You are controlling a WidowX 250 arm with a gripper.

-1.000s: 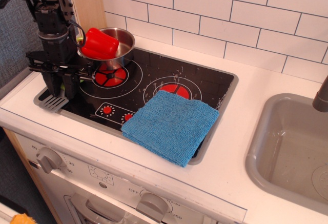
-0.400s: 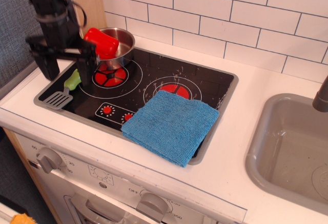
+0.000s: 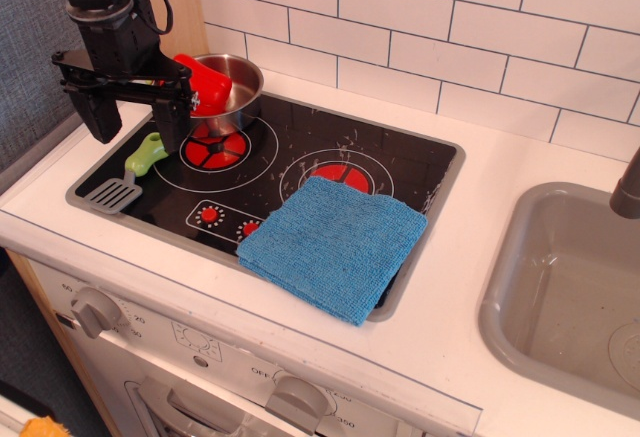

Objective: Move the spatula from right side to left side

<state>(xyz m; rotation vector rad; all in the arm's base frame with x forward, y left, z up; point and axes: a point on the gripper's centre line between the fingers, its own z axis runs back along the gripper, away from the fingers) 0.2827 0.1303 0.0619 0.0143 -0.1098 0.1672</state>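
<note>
Hob: glossy black glass-like top.
Pot: shiny steel.
Cloth: rough blue weave.
Spatula: smooth plastic.

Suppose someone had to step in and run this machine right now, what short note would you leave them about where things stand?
Gripper: open, holding nothing, raised above the left end of the cooktop.
Spatula: lying flat at the cooktop's left edge, green handle pointing toward the steel pot, grey blade toward the front. It sits just below the gripper, not touching it.
Also there: red pepper in the pot, blue cloth on the right half of the cooktop.
Done: spatula is on the left side and released.
Left: probably only pulling the arm clear.
</note>
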